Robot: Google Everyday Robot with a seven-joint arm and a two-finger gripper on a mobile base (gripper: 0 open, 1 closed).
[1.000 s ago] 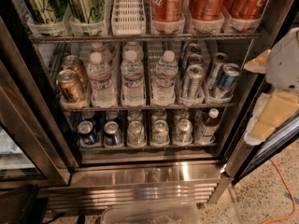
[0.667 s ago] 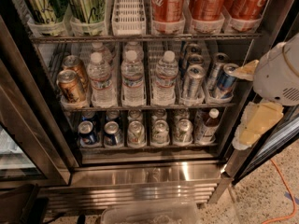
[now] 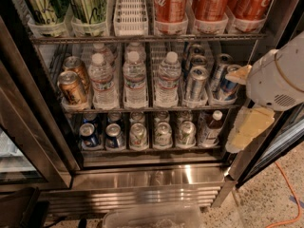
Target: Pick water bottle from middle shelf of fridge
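Water bottle (image 3: 167, 80) untouched on middle shelf (image 3: 142, 109); hand (image 3: 251, 125) outside fridge (image 3: 152, 175), right side, open. Reach, grasp, pull-out all left.

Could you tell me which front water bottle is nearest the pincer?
The rightmost bottle, beside the silver cans; the pincer hangs right of the shelf.
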